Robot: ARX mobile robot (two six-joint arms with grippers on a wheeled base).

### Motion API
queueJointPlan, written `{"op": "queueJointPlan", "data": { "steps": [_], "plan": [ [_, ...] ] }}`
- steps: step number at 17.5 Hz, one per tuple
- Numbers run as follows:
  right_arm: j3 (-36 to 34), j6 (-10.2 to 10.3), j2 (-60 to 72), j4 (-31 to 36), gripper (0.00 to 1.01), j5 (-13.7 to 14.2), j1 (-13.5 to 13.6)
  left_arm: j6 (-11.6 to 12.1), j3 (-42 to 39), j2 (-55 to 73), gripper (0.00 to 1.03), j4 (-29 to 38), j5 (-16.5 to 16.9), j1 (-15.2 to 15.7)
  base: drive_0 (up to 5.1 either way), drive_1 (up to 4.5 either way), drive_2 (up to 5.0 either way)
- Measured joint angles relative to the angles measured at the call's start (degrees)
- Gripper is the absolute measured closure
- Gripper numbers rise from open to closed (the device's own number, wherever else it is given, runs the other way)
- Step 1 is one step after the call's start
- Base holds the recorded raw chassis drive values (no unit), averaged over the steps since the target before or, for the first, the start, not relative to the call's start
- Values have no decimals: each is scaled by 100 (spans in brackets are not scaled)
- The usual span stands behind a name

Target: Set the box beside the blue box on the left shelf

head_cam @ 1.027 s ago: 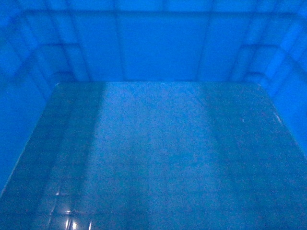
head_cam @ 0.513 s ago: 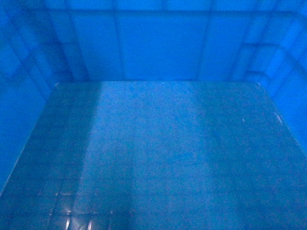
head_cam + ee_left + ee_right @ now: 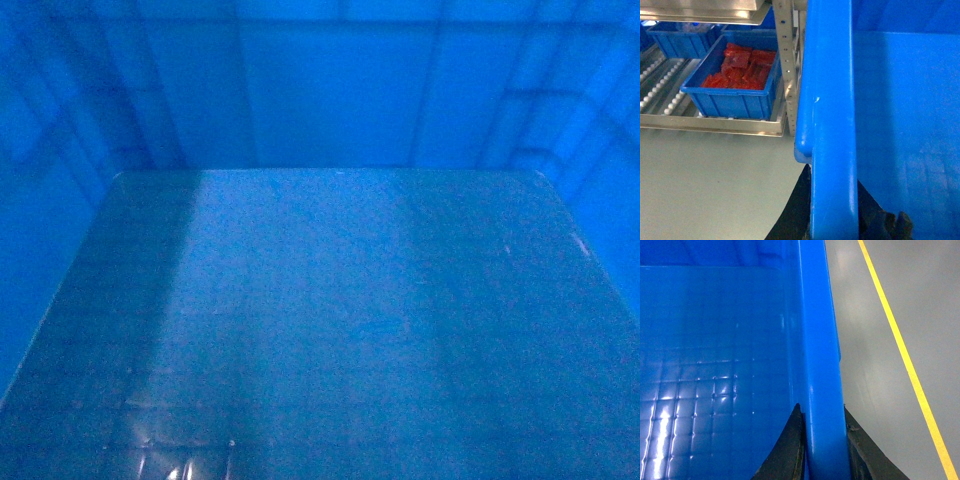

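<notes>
The box [image 3: 320, 300], a large bright-blue crate, fills the head view with its scuffed floor and ribbed walls. My left gripper [image 3: 832, 176] is shut on the box's left rim [image 3: 832, 110], one black finger on each side of the wall. On the opposite rim [image 3: 817, 355] my right gripper [image 3: 821, 407] is clamped the same way. The blue box [image 3: 732, 102] with red packets [image 3: 742, 67] inside sits on the left shelf [image 3: 715, 125], ahead and to the left of the carried box in the left wrist view.
A metal upright [image 3: 785, 55] of the shelf stands right beside the carried box's rim. Another blue bin [image 3: 682, 40] sits further back on the rollers [image 3: 660, 85]. Grey floor [image 3: 705, 185] lies below; a yellow floor line [image 3: 900, 350] runs on the right.
The shadow band on the box's floor has drifted slightly left and the glints near the front edge have shifted. The box fills the head view as before.
</notes>
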Motion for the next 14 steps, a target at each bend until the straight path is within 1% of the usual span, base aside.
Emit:
{"op": "queueJointPlan", "data": {
  "steps": [14],
  "plan": [
    [0,2,2,7,89,0,0,9,0,0,94,-2,-7,0,-501,243,243]
  ]
}}
